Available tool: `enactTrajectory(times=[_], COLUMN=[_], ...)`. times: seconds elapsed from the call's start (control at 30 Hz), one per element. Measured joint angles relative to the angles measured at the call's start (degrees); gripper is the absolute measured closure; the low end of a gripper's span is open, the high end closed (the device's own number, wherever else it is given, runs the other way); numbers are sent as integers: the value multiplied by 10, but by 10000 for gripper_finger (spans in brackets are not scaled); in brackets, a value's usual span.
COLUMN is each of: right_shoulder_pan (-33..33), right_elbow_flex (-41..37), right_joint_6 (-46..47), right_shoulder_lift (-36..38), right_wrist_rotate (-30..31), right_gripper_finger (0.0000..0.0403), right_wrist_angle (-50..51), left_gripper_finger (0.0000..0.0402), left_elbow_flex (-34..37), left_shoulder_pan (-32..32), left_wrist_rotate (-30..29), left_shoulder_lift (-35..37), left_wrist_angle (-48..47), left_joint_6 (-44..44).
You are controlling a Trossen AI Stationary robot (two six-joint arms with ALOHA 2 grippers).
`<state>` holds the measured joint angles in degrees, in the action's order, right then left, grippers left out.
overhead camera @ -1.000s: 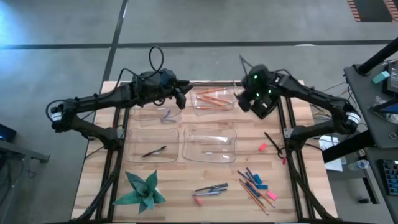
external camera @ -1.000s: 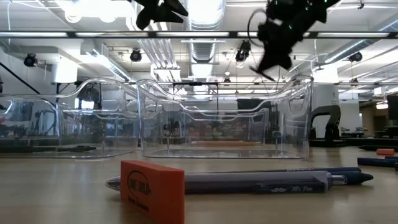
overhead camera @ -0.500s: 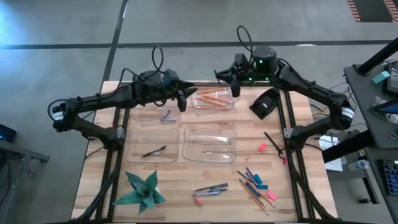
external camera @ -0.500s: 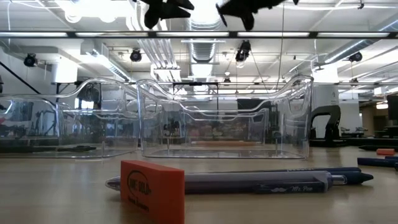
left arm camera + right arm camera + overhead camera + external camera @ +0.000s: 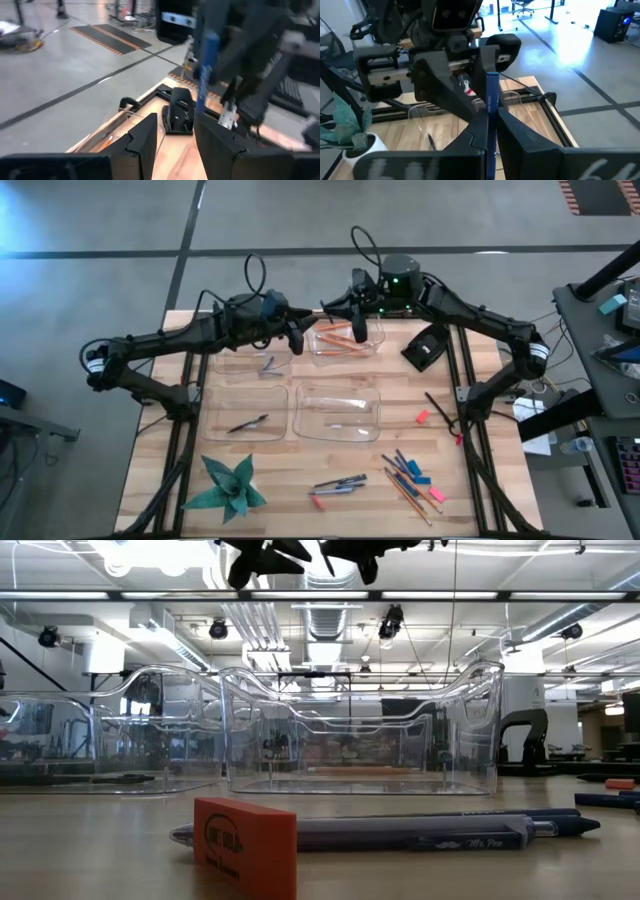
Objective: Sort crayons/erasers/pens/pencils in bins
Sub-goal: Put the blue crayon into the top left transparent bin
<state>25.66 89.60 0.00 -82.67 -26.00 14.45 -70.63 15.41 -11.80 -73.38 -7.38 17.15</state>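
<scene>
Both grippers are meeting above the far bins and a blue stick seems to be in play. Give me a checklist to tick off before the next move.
1. Right gripper shut on the blue stick: ok.
2. Left gripper open to receive: ok, its fingers stand apart with nothing between them.
3. Stick lined up with the left gripper's gap: cannot tell; the left wrist view shows it beyond the fingers.
4. Stick is a pen or a crayon: cannot tell.
5. Bin with pencils below the grippers is the wrong place for a blue stick: not ok to drop here.
</scene>
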Motion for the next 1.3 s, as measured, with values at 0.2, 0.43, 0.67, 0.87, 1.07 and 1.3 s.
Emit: enactTrajectory(times=[0.2, 0.43, 0.67, 0.87, 1.07, 1.3], right_shoulder_pan=[-2, -2, -2, -2, -2, -2], right_elbow_flex=[11, 11, 11, 15, 18, 19], right_joint_6=[-1, -7, -11, -16, -27, -27], right_shoulder_lift=[-6, -3, -3, -3, -3, -3], right_wrist_rotate=[0, 0, 0, 0, 0, 0], right_gripper_finger=[387, 387, 387, 387, 387, 387], right_wrist_angle=[-2, 0, 2, 3, 2, -2], left_gripper_finger=[288, 346, 318, 244, 198, 197], left_elbow_flex=[0, 0, 0, 0, 0, 0], left_shoulder_pan=[1, -1, 0, 0, 0, 0], left_wrist_rotate=[-6, 11, 84, 86, 85, 99], left_shoulder_lift=[1, 1, 1, 1, -3, -3], left_wrist_angle=[-1, -6, -6, -5, 40, 75], left_joint_6=[6, 16, 20, 16, 14, -9])
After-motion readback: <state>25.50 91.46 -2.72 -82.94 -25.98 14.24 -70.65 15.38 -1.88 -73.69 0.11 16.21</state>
